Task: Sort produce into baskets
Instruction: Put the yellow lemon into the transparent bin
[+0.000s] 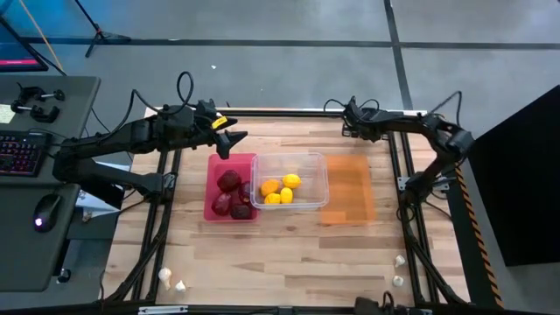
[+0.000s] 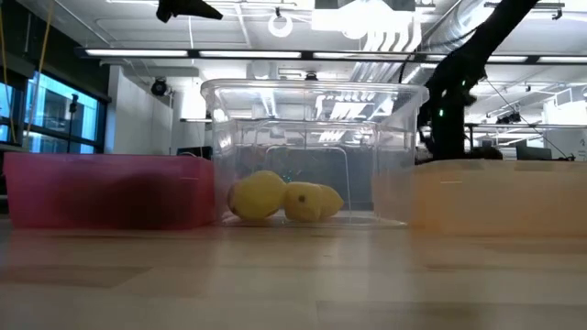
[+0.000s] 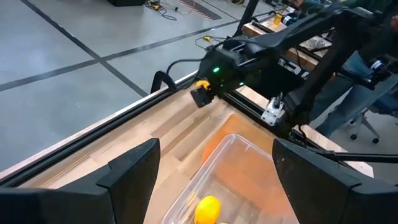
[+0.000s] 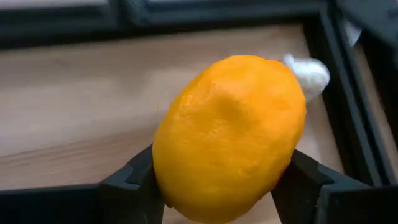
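Observation:
Three baskets stand side by side mid-table: a red one with dark red lumps, a clear one with several lemons, and an orange one. My right gripper is at the table's far edge, shut on an orange fruit. A garlic bulb lies on the table just behind it. My left gripper hangs open above the red basket's far end, with nothing between its fingers. My right gripper pinches the fruit between its two fingers, one on each of its opposite sides. The fingers slant downward. The fruit sits tilted in the hold; whether it is clear of the table I cannot tell.
Garlic bulbs lie near the near left corner and near the near right corner. A black frame rail runs around the table. A side desk with keyboard and mouse stands to the left.

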Robot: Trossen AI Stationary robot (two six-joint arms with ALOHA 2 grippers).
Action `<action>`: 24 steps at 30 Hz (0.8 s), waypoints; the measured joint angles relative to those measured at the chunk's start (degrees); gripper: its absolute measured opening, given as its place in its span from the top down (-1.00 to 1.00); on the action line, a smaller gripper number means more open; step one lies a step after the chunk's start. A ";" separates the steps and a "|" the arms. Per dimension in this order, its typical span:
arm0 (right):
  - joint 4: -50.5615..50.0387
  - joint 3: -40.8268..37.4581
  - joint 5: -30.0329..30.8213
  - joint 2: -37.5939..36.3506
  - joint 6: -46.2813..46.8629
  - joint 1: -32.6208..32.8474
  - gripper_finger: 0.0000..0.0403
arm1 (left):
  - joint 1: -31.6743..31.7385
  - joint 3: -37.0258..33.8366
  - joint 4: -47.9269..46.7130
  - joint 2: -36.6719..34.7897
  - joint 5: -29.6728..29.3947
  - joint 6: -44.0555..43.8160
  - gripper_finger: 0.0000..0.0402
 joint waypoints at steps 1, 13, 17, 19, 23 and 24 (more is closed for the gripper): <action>0.17 0.00 0.28 -1.89 -0.46 0.91 0.00 | 0.00 0.00 -0.02 0.00 0.00 0.19 -0.49; 20.50 0.15 -30.33 -22.78 -14.44 21.60 -0.05 | 1.26 0.00 0.09 0.00 -3.41 5.02 -0.49; 21.48 0.11 -31.65 -21.51 -10.24 33.44 -0.07 | 2.06 0.00 0.07 0.00 -2.73 7.09 -0.49; 23.16 0.11 -29.31 -20.93 -8.43 38.42 -0.08 | 2.28 0.00 0.05 0.00 -2.43 8.63 -0.49; 26.28 0.11 -21.02 -20.87 0.50 44.15 -0.08 | 2.27 0.00 0.02 0.00 -2.34 12.02 -0.49; 26.81 0.11 -18.98 -20.87 3.25 45.05 -0.09 | 2.27 0.00 -0.05 0.02 -2.29 12.67 -0.49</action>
